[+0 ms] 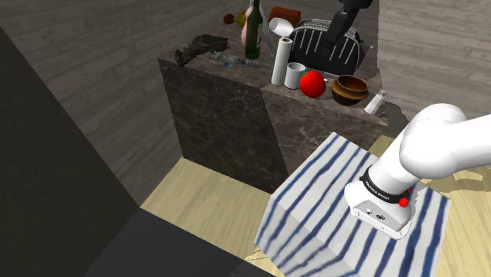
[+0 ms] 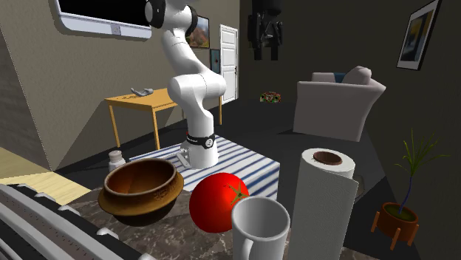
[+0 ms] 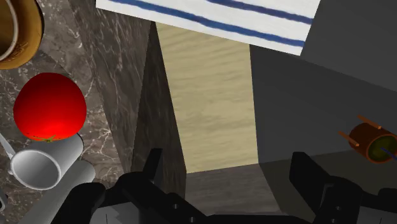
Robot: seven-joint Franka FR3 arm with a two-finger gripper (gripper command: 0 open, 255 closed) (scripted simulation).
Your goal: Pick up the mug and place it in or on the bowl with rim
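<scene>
Shoulder view: a plain white mug (image 1: 294,75) stands upright on the dark marble tabletop (image 1: 307,103), between a paper-towel roll (image 1: 281,59) and a red tomato (image 1: 312,83), just beside both. Past the tomato sits the brown wooden bowl (image 1: 349,90) with its flared rim. The black hand (image 1: 340,31) hangs above a toaster (image 1: 326,51), well apart from the mug. The white arm (image 1: 429,149) wears a black band whose white lettering is too small to read.

Second exterior view: the mug (image 2: 260,227) is nearest the camera, mouth up, white outside, grey within, with no print. The tomato (image 2: 219,202) sits just behind it, and the bowl (image 2: 142,190) is further toward this view's left. The hand (image 2: 266,50) hangs high, apart from everything on the tabletop.

Wrist view: the hand (image 3: 229,168) has its fingers (image 3: 153,167) spread wide, pinching nothing, with wooden floor (image 3: 207,95) far below between them. The mug (image 3: 44,167) shows off to one finger's outer side, next to the tomato (image 3: 49,107).
</scene>
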